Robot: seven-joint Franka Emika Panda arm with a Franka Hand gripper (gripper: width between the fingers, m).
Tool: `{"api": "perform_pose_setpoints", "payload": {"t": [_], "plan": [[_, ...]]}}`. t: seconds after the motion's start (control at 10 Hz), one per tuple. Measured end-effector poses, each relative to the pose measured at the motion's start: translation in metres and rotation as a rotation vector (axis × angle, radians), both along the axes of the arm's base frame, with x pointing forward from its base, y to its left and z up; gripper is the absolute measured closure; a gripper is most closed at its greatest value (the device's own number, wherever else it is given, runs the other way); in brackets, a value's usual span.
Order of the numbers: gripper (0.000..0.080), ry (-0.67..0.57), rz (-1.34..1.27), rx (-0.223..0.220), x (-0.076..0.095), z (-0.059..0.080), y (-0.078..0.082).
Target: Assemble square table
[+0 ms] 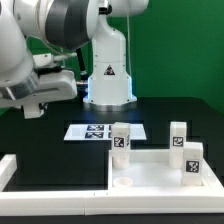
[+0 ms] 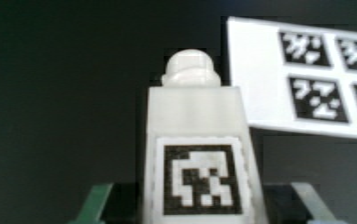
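In the wrist view a white block leg [image 2: 196, 140] with a black-and-white tag and a rounded peg [image 2: 191, 68] at its far end sits between my fingers [image 2: 107, 200]. My gripper [image 2: 196, 208] is shut on its sides. In the exterior view the arm's hand [image 1: 45, 90] hangs at the exterior view's left, above the black table, and the held leg cannot be made out there. The white square tabletop [image 1: 150, 172] lies at the front. Three tagged legs stand on it: one [image 1: 120, 140], another [image 1: 178, 133] and a third [image 1: 192, 160]. A round socket [image 1: 122, 183] shows at its near corner.
The marker board [image 1: 93, 131] lies flat on the black table behind the tabletop, and it also shows beyond the held leg as the marker board [image 2: 308, 70]. A white border rail [image 1: 8, 170] runs along the exterior view's left. The robot base [image 1: 108, 75] stands at the back.
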State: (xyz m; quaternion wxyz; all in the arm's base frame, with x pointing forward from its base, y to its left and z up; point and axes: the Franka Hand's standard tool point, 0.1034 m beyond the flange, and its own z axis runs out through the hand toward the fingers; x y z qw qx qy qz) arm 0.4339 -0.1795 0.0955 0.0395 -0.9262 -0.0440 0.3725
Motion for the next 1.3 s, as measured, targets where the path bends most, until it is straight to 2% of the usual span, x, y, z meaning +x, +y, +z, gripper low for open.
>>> {"api": "perform_pose_setpoints", "payload": {"t": [0.1,0.2,0.3,0.4,0.5,0.6,0.7,0.9,1.0,1.1,1.2,1.3], "plan": [[0.0511,-0.062,-0.005,-0.008,0.004,0.000,0.001],[0.0511,-0.181,-0.029,-0.017,0.021,-0.007,0.011],[0.0511,-0.225,-0.065,-0.032,0.035,0.000,0.027],[0.0511,-0.334,-0.105,-0.048,0.063,0.008,0.040],[0.0510,-0.382,-0.186,-0.086,0.085,0.019,0.059],[0.0510,-0.441,-0.198,-0.106,0.101,0.026,0.065],[0.0509,-0.542,-0.173,-0.111,0.108,0.024,0.061],[0.0509,-0.648,-0.177,-0.129,0.104,0.023,0.057],[0.0509,-0.739,-0.165,-0.148,0.111,0.023,0.052],[0.0509,-0.816,-0.159,-0.165,0.111,0.022,0.052],[0.0509,-0.870,-0.211,-0.190,0.116,0.019,0.068],[0.0509,-0.973,-0.235,-0.200,0.134,0.018,0.097]]}}
